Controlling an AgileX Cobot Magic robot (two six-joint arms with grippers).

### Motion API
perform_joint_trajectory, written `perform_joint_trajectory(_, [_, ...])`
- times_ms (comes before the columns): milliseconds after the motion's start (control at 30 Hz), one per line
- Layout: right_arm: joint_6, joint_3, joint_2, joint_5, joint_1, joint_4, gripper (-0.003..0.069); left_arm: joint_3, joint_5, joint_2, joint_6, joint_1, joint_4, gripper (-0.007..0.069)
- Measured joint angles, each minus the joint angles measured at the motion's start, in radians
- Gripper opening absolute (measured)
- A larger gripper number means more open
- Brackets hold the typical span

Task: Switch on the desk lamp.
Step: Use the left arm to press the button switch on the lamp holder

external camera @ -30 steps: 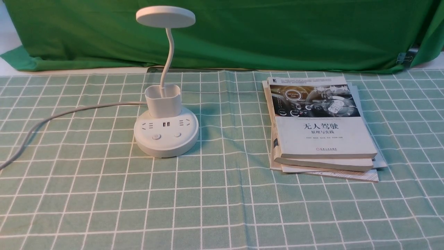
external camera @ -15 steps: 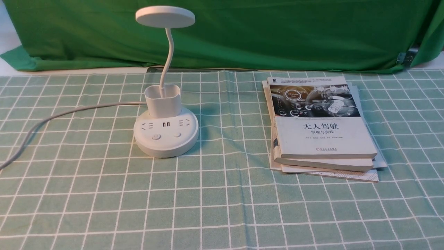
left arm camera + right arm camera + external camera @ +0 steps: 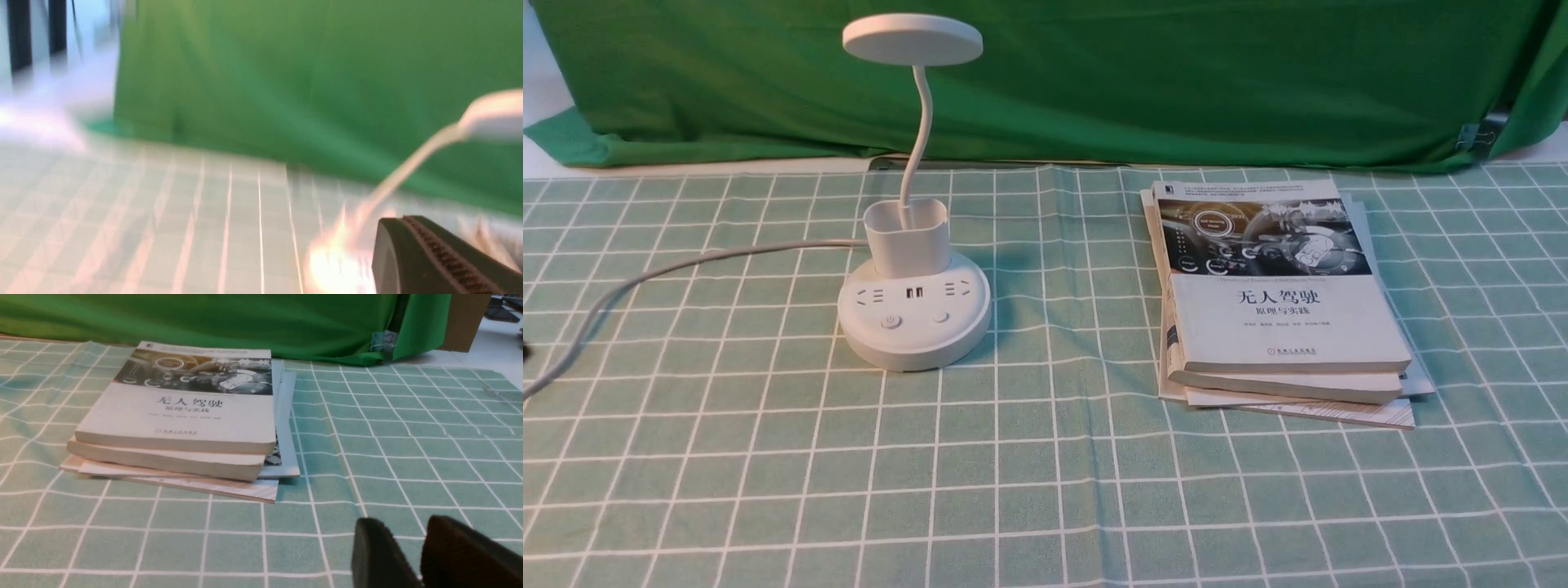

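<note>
Lamp place: the lamp (image 3: 913,318) stands on the table (image 3: 1045,490), left of centre in the front view, unlit. Its cord (image 3: 686,265) trails to the left edge.
Lamp parts: a disc head (image 3: 912,38) near the top edge, a thin curved neck (image 3: 920,139), a cup (image 3: 907,237), and a round base with two buttons. The left button (image 3: 891,322) bears a faint mark; the right button (image 3: 941,317) is plain.
Handling: it looks like light, smooth, rigid plastic. The wide base should sit steady under a downward press but may slide on the cloth if shoved sideways. The neck looks bendy.
Where to touch: no grasp is needed. A short press straight down on a button should do, probably the marked one.
Left tool (image 3: 445,261): only one ribbed finger shows, at the lower right of a blurred left wrist view. I cannot tell its state.
Right tool (image 3: 408,528): two fingers sit close together at the lower right of the right wrist view, holding nothing. The tips do not meet.
Edges: the head overhangs the base, so a vertical approach risks clipping it. The cup rises just behind the buttons.
Open room: bare cloth fills the lower half of the front view. The books (image 3: 1274,310) lie well apart, right of centre.
</note>
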Motion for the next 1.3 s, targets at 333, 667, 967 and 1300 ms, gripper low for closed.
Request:
perform_joint_trajectory(333, [0.0,0.0,0.0,0.001,0.0,0.0,0.0239,-0.245,0.149,0.737,0.648,-0.179,-0.604,0.0001])
perform_joint_trajectory(667, [0.0,0.0,0.0,0.001,0.0,0.0,0.0239,-0.661,0.161,1.165,0.257,-0.316,-0.107,0.0001])
perform_joint_trajectory(967, [0.0,0.0,0.0,0.001,0.0,0.0,0.0239,-0.825,0.201,1.353,0.186,-0.318,-0.041,0.0001])
perform_joint_trajectory(1300, [0.0,0.0,0.0,0.001,0.0,0.0,0.0239,-0.845,0.189,1.389,0.18,-0.318,-0.058,0.0001])
